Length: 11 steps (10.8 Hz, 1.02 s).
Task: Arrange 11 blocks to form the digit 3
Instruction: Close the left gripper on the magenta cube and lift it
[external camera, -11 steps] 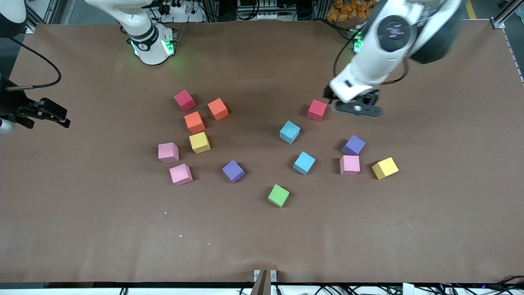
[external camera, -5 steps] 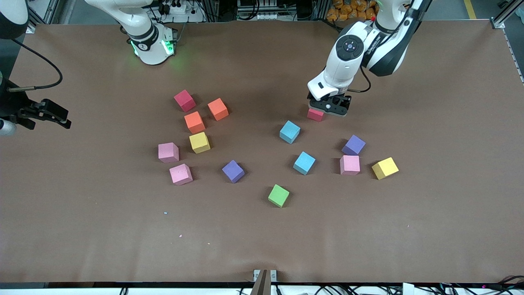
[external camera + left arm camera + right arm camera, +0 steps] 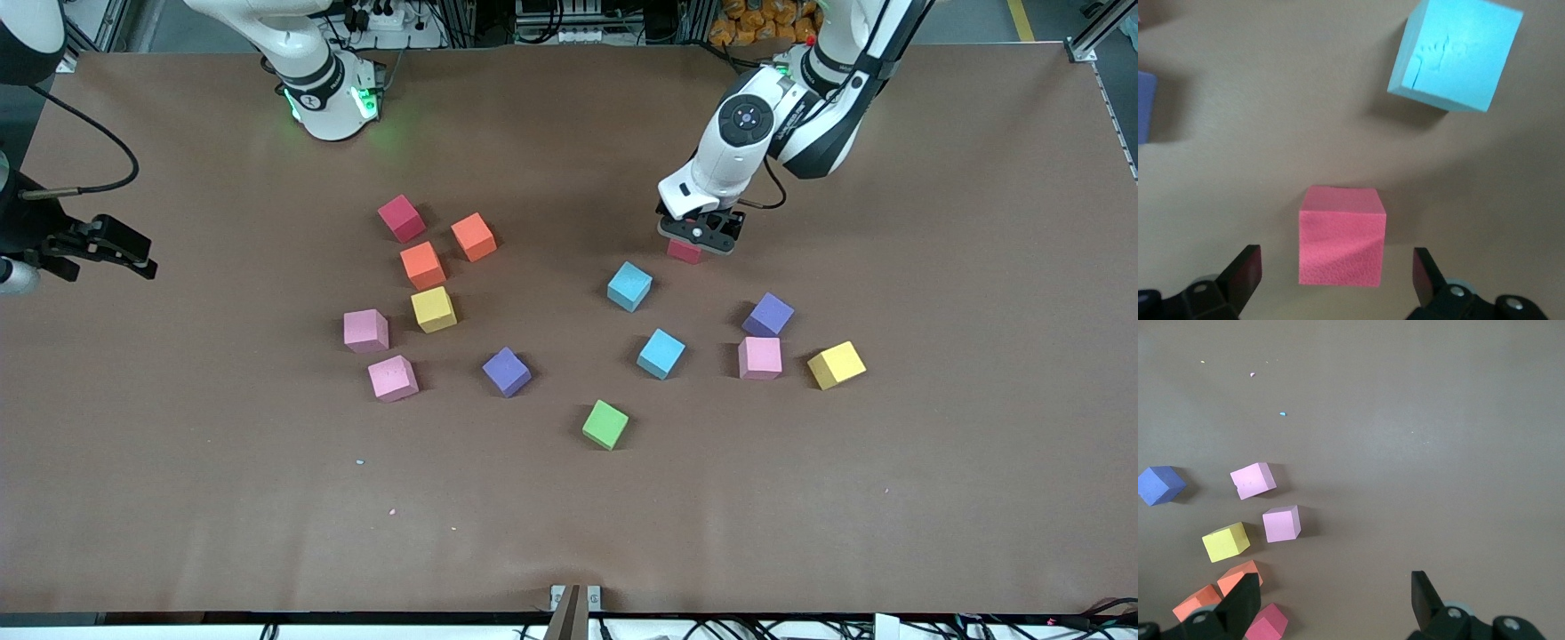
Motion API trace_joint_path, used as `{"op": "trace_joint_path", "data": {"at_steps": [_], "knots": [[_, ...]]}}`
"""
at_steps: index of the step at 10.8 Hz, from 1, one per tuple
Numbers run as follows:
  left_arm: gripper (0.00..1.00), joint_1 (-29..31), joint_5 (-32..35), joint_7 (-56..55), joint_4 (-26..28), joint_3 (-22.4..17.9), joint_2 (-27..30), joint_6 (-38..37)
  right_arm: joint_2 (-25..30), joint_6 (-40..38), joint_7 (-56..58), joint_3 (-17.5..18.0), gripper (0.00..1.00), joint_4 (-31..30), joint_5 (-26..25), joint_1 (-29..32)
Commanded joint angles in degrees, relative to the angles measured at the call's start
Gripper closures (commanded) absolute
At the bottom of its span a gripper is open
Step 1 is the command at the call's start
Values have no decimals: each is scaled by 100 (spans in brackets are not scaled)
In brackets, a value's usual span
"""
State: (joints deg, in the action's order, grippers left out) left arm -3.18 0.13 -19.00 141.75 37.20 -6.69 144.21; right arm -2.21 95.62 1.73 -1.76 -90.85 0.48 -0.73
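Note:
My left gripper [image 3: 698, 236] is open and low over a red block [image 3: 684, 252]. In the left wrist view the red block [image 3: 1341, 235] sits on the table between the two spread fingers [image 3: 1245, 273] with a gap on each side. A light blue block [image 3: 629, 285] lies close by, nearer the front camera, and shows in the left wrist view [image 3: 1455, 53]. My right gripper [image 3: 107, 244] is open and empty and waits high over the right arm's end of the table; it also shows in the right wrist view [image 3: 1335, 600].
Toward the right arm's end lie a red block [image 3: 401, 218], two orange blocks [image 3: 472, 236], a yellow [image 3: 433, 308], two pink [image 3: 365, 330] and a purple [image 3: 506, 371]. Toward the left arm's end lie light blue [image 3: 661, 353], purple [image 3: 768, 315], pink [image 3: 759, 357] and yellow [image 3: 836, 364]. A green cube [image 3: 605, 424] is nearest the camera.
My left gripper has swung from beside the red block to over it and come down toward it. The right arm and the other blocks have not moved.

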Motion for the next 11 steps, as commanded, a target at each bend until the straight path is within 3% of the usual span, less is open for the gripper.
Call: {"op": "trace_joint_path", "data": {"at_steps": [1,4,8,11], "knots": [[0,-7,294,-77,37,16,-156,186,45,-17,-94,18,0,-30,-31,20],[0,-59,373,-77,55,7,-341,354,36,-227,-103,0,0,-29,-22,37],[0,-51,1206,-594,72,-19,-604,415,18,-543,-103,26,0,5,75,-32],[0,-60,1314,-876,81,-11,-702,415,-77,-553,-33,35,0,14,66,-452]]}}
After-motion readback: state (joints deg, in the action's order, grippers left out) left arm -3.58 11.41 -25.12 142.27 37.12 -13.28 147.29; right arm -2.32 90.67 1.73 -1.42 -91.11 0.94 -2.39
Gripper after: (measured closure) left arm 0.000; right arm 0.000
